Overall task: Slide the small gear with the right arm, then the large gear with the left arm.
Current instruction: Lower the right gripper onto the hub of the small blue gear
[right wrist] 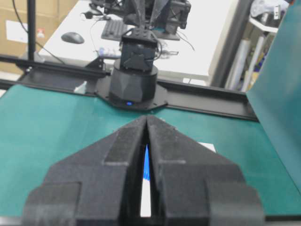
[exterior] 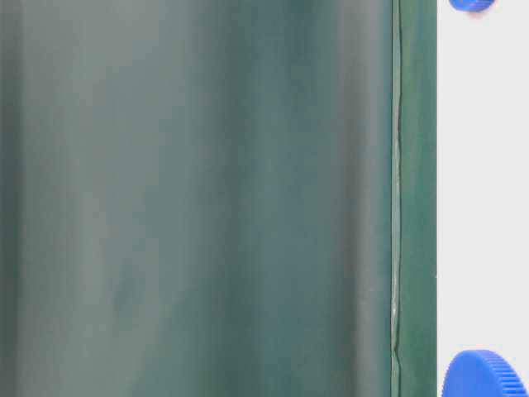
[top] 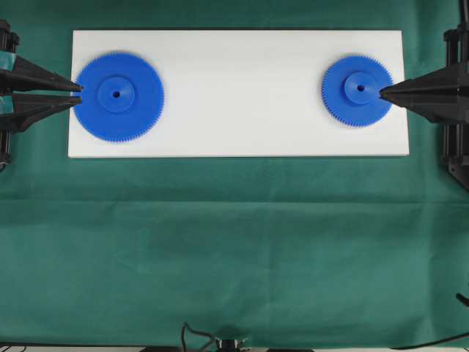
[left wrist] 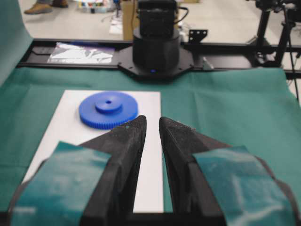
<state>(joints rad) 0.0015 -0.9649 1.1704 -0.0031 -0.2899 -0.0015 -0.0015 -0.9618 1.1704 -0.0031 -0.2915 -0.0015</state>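
Seen from overhead, a long white board (top: 238, 125) lies on a green cloth (top: 234, 242), and it serves as the landmark here. Two blue toothed gears rest flat on the board, each with a raised round hub and a centre hole. Two black robot arms reach in, one from each short end of the board.

The large gear (top: 118, 96) sits near the board's left end, its teeth close to that short edge. The small gear (top: 357, 91) sits near the board's right end, well apart from the large one, with bare board between them.

The left gripper (top: 79, 94) comes in over the board's left edge. Its two pointed fingers are spread apart a little, their tips at the rim of the large gear, one above the other in the overhead view. Whether the tips press the teeth cannot be told. In the left wrist view the fingers (left wrist: 129, 141) carry teal tape, show a narrow gap between them, and the small gear (left wrist: 108, 110) lies far ahead on the board (left wrist: 61, 127).

The right gripper (top: 382, 92) comes in over the board's right edge. Its fingers are pressed together into one point, and the tip lies over the small gear beside its hub. In the right wrist view, a sliver of blue shows through the thin slit between the fingers (right wrist: 129, 141).

The table-level view catches the two gears as blue edges on the board (exterior: 483, 198): the large gear (exterior: 483, 374) and the small gear (exterior: 473, 4).
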